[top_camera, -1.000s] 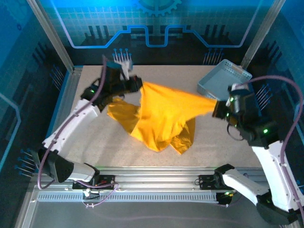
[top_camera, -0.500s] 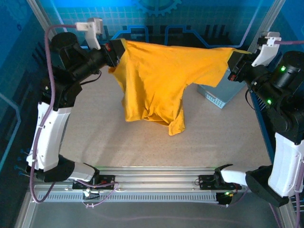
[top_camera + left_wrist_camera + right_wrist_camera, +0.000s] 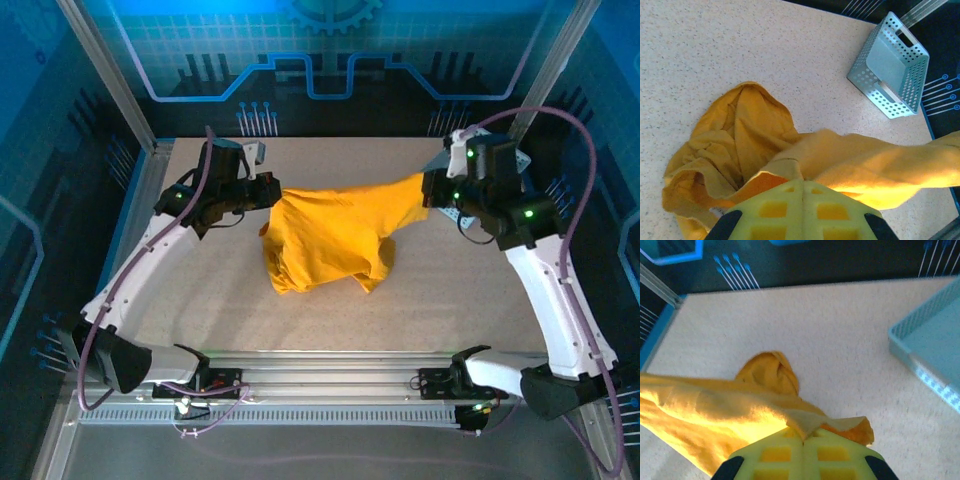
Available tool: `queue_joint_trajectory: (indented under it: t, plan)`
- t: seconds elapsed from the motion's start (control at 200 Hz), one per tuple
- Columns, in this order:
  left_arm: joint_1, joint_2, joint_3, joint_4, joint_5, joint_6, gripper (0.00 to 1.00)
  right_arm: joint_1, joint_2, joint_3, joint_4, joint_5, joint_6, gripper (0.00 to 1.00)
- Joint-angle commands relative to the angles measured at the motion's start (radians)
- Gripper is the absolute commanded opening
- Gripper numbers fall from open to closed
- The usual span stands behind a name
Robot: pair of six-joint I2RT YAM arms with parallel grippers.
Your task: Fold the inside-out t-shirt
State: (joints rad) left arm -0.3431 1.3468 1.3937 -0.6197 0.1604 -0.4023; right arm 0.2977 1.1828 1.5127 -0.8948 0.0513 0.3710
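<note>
Gripping the shirt (image 3: 335, 235) at both ends. The left tool (image 3: 272, 192) was clenched on one edge of the cloth and the right tool (image 3: 430, 188) was clenched on the opposite edge. In both wrist views the pads were pressed together with a thin fold of yellow fabric pinched at the tips.

Orientation:
- The long axis ran left-right across the worktop (image 3: 200, 290), strung between the two tools.
- The top edge was pulled into a fairly straight band. Its right end sat slightly farther back than the left.
- The right-hand part of the span narrowed to a broad, flat strip of cloth going into the right tool.

Position:
- The shirt was at mid worktop, a bit left of centre.
- The bulk sagged below the stretched edge and lay bunched on the surface on the near side of the tools, with loose folds and a rolled opening at the left.
- The lower edge was crumpled, not flat.
- I couldn't tell which way the neck or the hem pointed, as the cloth was too bunched.

The basket (image 3: 890, 65) sat at the far right corner, just beside the right tool and apart from the cloth.
</note>
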Motion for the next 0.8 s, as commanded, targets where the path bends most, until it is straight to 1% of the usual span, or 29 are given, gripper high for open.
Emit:
queue_joint_trajectory:
  t: [0.0, 0.085, 0.225, 0.29, 0.38, 0.45, 0.51, 0.58, 0.6, 0.655, 0.72, 0.76, 0.795]
  plan:
    - [0.007, 0.028, -0.009, 0.088, 0.087, -0.036, 0.00, -0.006, -0.058, -0.111, 0.067, 0.024, 0.048, 0.00]
    - [-0.011, 0.070, 0.002, 0.094, 0.116, -0.041, 0.00, -0.008, -0.084, -0.201, 0.070, 0.048, 0.067, 0.00]
    - [-0.081, 0.129, 0.002, 0.112, 0.102, -0.039, 0.00, -0.008, -0.135, -0.324, 0.057, 0.099, 0.106, 0.00]
    - [-0.112, 0.162, 0.007, 0.104, 0.067, -0.033, 0.00, -0.014, -0.154, -0.379, 0.049, 0.123, 0.130, 0.00]
    - [-0.104, 0.218, 0.028, 0.055, -0.012, -0.045, 0.00, -0.017, -0.172, -0.434, 0.079, 0.067, 0.129, 0.00]
    - [-0.081, 0.254, 0.052, 0.010, -0.054, -0.051, 0.00, -0.013, -0.176, -0.432, 0.109, 0.021, 0.125, 0.00]
    - [-0.079, 0.263, 0.066, -0.025, -0.109, -0.042, 0.08, -0.008, -0.165, -0.399, 0.125, -0.018, 0.120, 0.00]
    - [-0.080, 0.241, 0.058, -0.027, -0.123, -0.025, 0.19, 0.012, -0.134, -0.347, 0.150, -0.069, 0.110, 0.00]
    - [-0.079, 0.227, 0.049, -0.024, -0.128, -0.021, 0.23, 0.025, -0.124, -0.329, 0.158, -0.077, 0.106, 0.00]
    - [-0.084, 0.181, 0.019, 0.005, -0.135, -0.003, 0.41, 0.070, -0.089, -0.278, 0.171, -0.079, 0.089, 0.00]
    - [-0.101, 0.107, -0.040, 0.079, -0.125, 0.045, 0.54, 0.132, -0.034, -0.198, 0.159, -0.066, 0.056, 0.00]
    - [-0.121, 0.051, -0.081, 0.145, -0.099, 0.079, 0.61, 0.165, -0.002, -0.148, 0.145, -0.064, 0.038, 0.00]
    - [-0.138, 0.009, -0.116, 0.212, -0.051, 0.113, 0.71, 0.191, 0.020, -0.113, 0.141, -0.064, 0.026, 0.00]
